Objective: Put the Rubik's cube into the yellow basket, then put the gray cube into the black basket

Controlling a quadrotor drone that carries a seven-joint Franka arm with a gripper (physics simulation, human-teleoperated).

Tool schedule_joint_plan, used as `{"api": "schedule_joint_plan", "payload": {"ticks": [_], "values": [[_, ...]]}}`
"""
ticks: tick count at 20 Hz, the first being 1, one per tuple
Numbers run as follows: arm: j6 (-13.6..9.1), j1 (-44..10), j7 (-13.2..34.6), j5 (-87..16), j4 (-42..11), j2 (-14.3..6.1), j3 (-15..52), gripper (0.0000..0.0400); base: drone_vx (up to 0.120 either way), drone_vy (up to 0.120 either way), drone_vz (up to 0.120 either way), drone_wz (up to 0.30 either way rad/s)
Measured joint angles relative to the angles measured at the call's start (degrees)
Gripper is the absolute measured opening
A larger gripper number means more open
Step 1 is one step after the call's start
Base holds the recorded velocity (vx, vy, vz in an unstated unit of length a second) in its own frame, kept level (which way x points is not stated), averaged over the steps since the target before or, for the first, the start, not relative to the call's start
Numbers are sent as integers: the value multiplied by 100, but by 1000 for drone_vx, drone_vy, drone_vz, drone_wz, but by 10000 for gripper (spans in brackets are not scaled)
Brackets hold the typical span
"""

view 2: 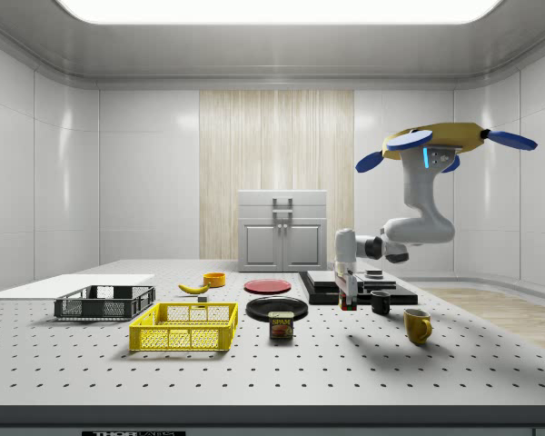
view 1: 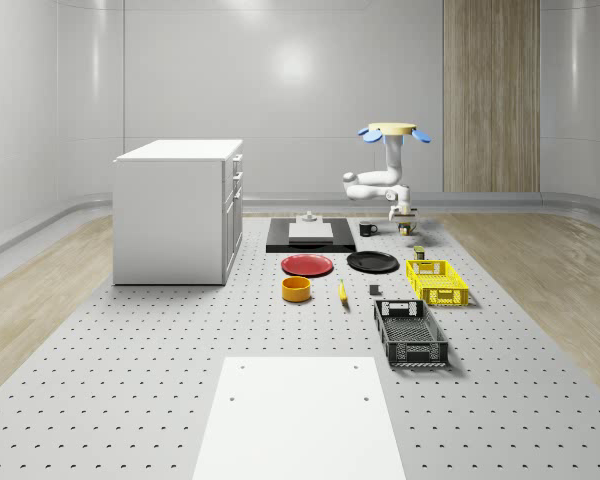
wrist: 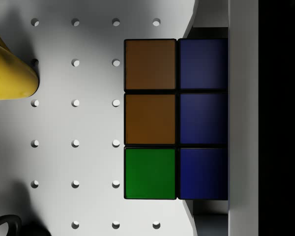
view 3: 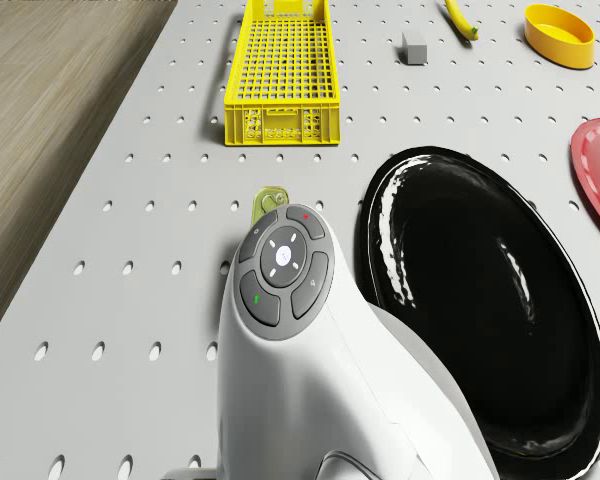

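A drone (view 2: 436,141) is shown hovering over the far end of the table (view 1: 130,380), its arm bent down with the Rubik's cube (wrist: 176,119) held in the gripper, clear of the table. The cube is seen near a black mug (view 2: 381,302) and a yellow mug (view 2: 417,325). A can (view 2: 281,325) is placed between the cube and the yellow basket (view 1: 442,295), and would likely obstruct a low carry. The gray cube (view 3: 413,46) is left beside that basket, with the black basket (view 1: 412,352) beyond
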Motion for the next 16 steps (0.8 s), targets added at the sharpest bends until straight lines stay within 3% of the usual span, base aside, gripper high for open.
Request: {"api": "schedule_joint_plan", "payload": {"ticks": [3, 8, 13, 16], "values": [[18, -13, 15, 52, -5, -32, 46, 325, 107, 0, 107, 0], [63, -34, 34, 105, -6, -89, 85, 325, 120, 0, 0, 0], [114, -52, 50, 140, -4, -147, 105, 325, 120, 0, 104, 0], [145, -63, 59, 157, -2, -181, 114, 325, 120, 0, 0, 0]]}}
